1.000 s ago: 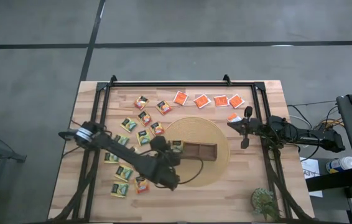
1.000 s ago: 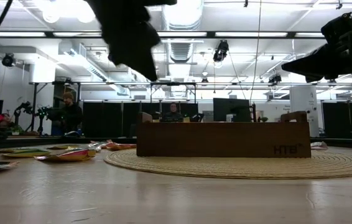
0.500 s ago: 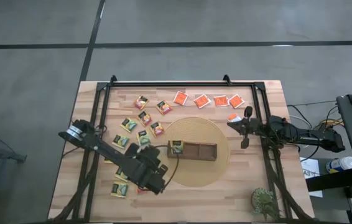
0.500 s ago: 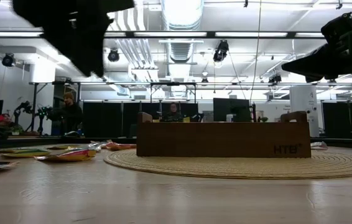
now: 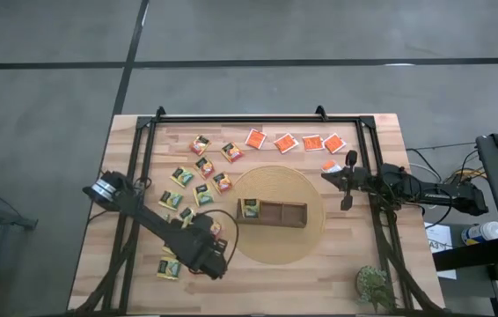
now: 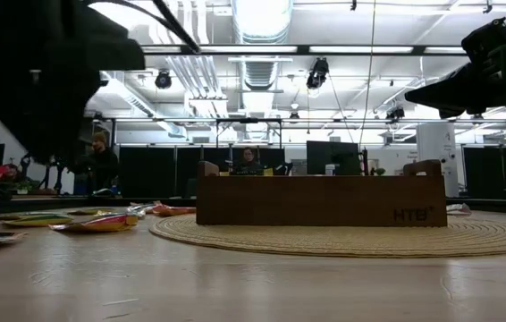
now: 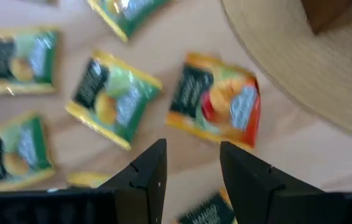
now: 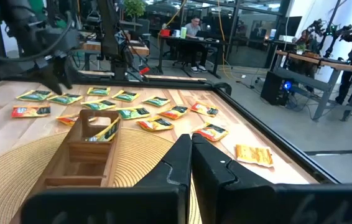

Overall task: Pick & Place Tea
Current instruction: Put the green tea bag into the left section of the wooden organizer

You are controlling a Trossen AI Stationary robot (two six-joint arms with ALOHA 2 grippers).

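Directly below the open, empty left claw, a yellow-orange tea sachet flat on the table.

Bright, even light falls from ceiling lamps, which glare white in the low view. Shadows on the table are faint. Sachets in the left wrist view look motion-blurred; the left arm shows as a dark, unfocused silhouette.
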